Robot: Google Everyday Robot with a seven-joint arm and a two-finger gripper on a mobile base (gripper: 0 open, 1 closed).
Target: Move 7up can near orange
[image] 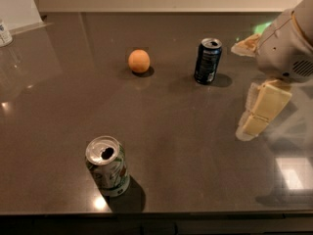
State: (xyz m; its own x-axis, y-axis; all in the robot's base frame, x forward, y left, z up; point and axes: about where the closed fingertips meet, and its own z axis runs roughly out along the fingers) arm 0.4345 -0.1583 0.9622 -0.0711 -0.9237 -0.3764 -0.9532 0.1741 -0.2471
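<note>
The 7up can [108,166] stands upright near the front edge of the dark table, white and green with an opened silver top. The orange [139,61] lies further back, slightly right of the can and well apart from it. My gripper [240,89] hangs over the right side of the table, far right of the 7up can. Its cream fingers [264,107] are spread and hold nothing.
A dark blue can [208,61] stands upright to the right of the orange, close to my gripper's left side. A white object [5,33] sits at the far left edge. The dark table [186,146] ends just in front of the 7up can.
</note>
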